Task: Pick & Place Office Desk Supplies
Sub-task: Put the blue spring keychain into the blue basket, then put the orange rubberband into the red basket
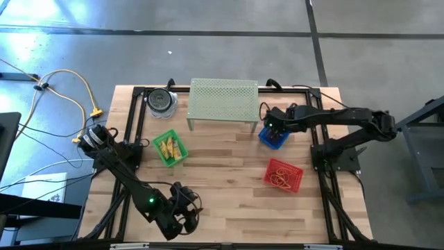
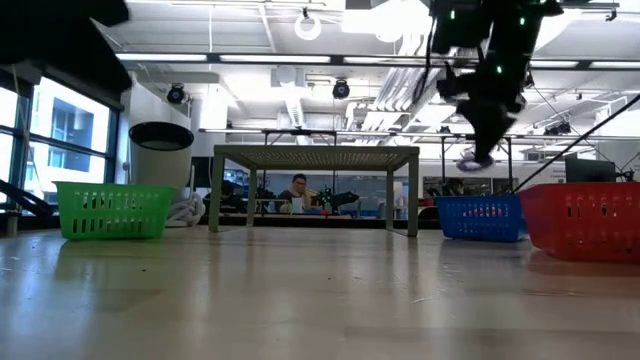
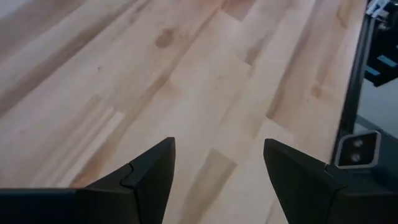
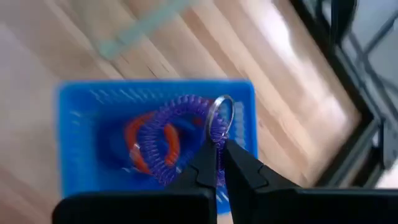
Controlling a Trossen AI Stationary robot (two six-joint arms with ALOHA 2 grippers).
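My right gripper (image 1: 272, 128) hangs over the blue basket (image 1: 275, 137), shut on a purple coiled band (image 4: 180, 134) that carries a metal ring (image 4: 219, 117). In the low view the band (image 2: 474, 159) dangles above the basket's rim (image 2: 480, 200). An orange coil (image 4: 149, 146) lies inside the blue basket. Yellow pieces (image 1: 168, 147) lie in the green basket (image 1: 171, 149), and orange-tan bands (image 1: 280, 180) lie in the red basket (image 1: 283, 175). Near the table's front edge, my left gripper (image 3: 217, 168) stands open over bare wood. My right gripper pinches the purple coiled band between its two fingertips (image 4: 211, 155), at the end of the coil beside the metal ring (image 4: 217, 138). The fingers slant down from above. The band hangs below them, over the blue basket's inside.
A pale green perforated stand (image 1: 223, 98) stands at the far middle, with a dark-lidded jar (image 1: 161, 101) to its left. A black frame (image 1: 132, 132) borders the table. Bare wood lies in the middle and along the near edge.
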